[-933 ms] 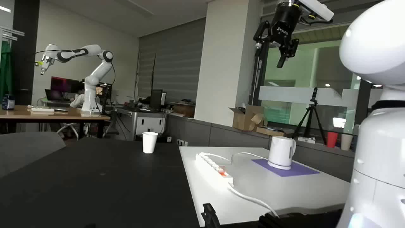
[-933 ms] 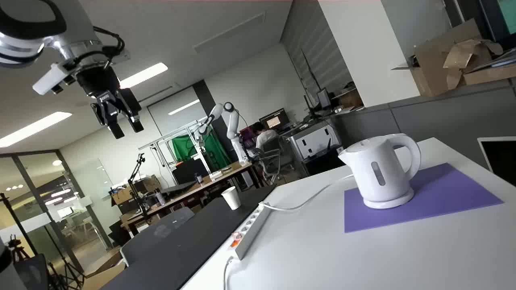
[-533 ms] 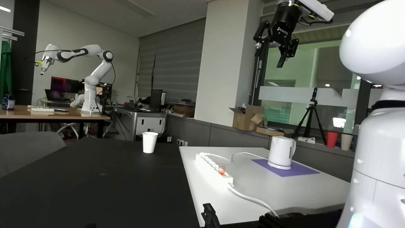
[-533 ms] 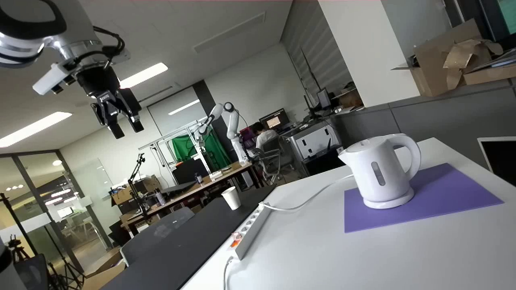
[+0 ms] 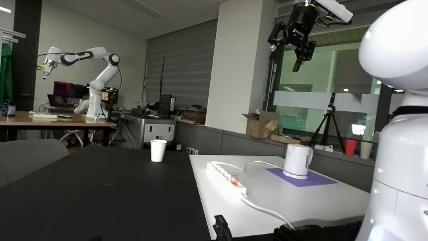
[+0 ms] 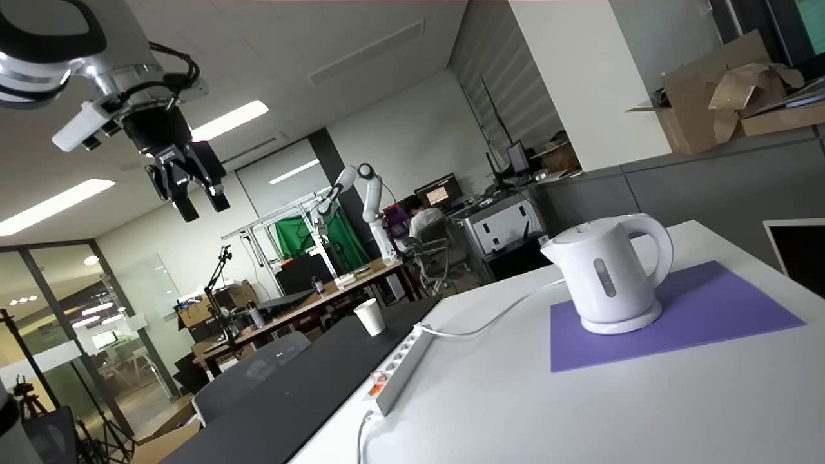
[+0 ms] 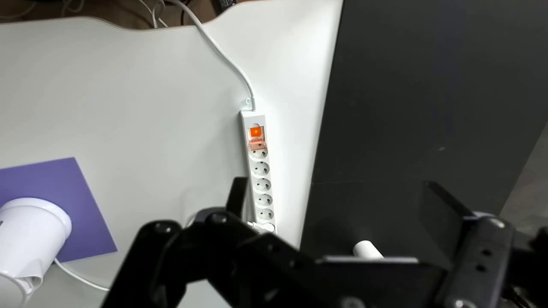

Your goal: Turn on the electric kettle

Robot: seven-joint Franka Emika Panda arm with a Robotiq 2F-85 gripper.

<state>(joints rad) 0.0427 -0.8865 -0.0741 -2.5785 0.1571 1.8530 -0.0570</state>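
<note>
Electric kettle (image 6: 606, 274), upright on purple mat (image 6: 722, 312); jaws (spread wide, holding nothing) hang well above the surface (image 6: 483, 399); hazard: a sideways press may tip or slide the kettle.

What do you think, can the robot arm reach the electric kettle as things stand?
Probably yes: the claw is open, and I see nothing blocking its way down and across to the electric kettle.

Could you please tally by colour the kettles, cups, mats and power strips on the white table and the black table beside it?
White: 3 (kettle, power strip, cup)
Purple: 1 (mat)
Total: 4
</note>
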